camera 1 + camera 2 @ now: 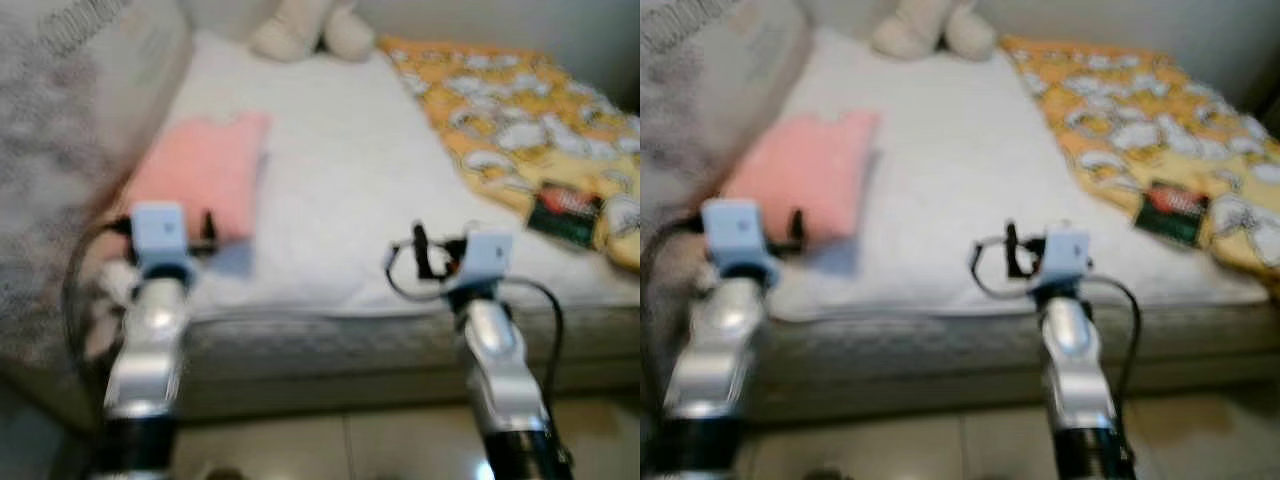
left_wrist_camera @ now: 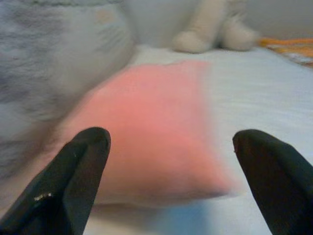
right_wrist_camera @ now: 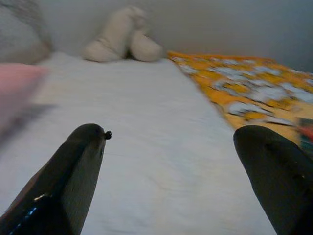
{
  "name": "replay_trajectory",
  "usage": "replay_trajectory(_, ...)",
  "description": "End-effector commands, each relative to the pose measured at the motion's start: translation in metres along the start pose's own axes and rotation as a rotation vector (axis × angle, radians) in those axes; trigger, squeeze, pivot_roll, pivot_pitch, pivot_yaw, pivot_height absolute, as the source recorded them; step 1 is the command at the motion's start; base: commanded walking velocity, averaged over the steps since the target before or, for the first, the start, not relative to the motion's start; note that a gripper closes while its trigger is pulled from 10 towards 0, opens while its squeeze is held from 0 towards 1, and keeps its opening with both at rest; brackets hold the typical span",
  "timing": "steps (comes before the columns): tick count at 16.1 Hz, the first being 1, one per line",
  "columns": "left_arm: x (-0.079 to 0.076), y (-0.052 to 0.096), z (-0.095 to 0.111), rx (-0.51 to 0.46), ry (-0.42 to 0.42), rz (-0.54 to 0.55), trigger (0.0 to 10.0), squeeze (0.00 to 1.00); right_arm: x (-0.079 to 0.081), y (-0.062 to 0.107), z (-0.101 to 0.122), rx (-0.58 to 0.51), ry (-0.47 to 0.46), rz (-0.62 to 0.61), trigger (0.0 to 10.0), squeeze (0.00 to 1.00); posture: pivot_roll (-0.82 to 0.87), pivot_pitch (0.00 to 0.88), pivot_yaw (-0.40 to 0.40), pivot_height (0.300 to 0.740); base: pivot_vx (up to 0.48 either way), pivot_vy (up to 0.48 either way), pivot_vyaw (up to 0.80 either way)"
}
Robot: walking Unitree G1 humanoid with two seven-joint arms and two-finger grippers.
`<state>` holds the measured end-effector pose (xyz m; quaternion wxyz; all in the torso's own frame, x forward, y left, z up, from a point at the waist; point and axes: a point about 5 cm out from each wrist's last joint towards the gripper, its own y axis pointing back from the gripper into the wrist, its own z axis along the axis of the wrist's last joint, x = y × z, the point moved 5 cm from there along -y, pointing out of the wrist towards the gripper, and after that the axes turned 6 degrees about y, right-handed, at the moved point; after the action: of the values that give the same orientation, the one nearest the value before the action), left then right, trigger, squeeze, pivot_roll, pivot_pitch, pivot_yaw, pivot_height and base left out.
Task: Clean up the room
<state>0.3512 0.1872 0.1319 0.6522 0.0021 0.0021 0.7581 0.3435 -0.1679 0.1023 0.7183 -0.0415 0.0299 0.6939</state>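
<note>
Left gripper (image 2: 171, 161) spread wide, both black fingers (image 2: 73, 181) apart with nothing between them, held just before the near end of a pink pillow. Seen from the head, raised at the bed's near left edge, over the mattress (image 1: 340, 170) corner. Pink pillow lying on the white mattress, close beside a grey patterned pillow or blanket (image 1: 70, 130) heaped along the left side.

Further back, at the head of the bed, a cream plush toy (image 1: 305, 28) resting against the wall, roughly centred.

Right gripper (image 3: 171, 161) likewise released, fingers (image 3: 68, 176) well apart and holding nothing, aimed along the bare white mattress toward the plush toy. From the head view, lifted over the near edge of the bed, right of middle, with a black cable looped beside its wrist.

On the right side of the bed, a yellow-orange printed blanket (image 1: 520, 110) spread out, running from the far end toward the near right corner. On top of it, near its front edge, a small dark green and red packet (image 1: 565, 212), details too blurred to read. Pale tiled floor (image 1: 330, 445) below the bed frame, between the two silver arms.
</note>
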Motion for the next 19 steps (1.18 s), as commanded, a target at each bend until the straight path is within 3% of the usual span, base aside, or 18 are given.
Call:
replay_trajectory(1, 0.007, -0.003, 0.002, -0.005, -0.014, 0.021, 10.0, 0.0, 0.0, -0.003, 0.004, -0.016, -0.015, -0.005, 10.0, 0.0, 0.05, 0.0, -0.043, 0.71, 0.285, -0.382, 0.0)
replay_trajectory(10, 0.016, 0.001, -0.003, -0.002, -0.027, 0.057, 10.0, 0.0, 0.005, 0.002, -0.002, -0.007, -0.013, 0.024, 10.0, 0.0, 0.05, 0.0, -0.051, 0.71, 0.27, -0.393, 0.0)
replay_trajectory(19, 0.003, -0.005, -0.001, -0.013, -0.034, 0.003, 10.0, 0.0, 0.003, -0.003, 0.002, -0.025, -0.003, 0.015, 10.0, 0.0, 0.03, 0.0, -0.041, 0.71, 0.256, -0.403, 0.0)
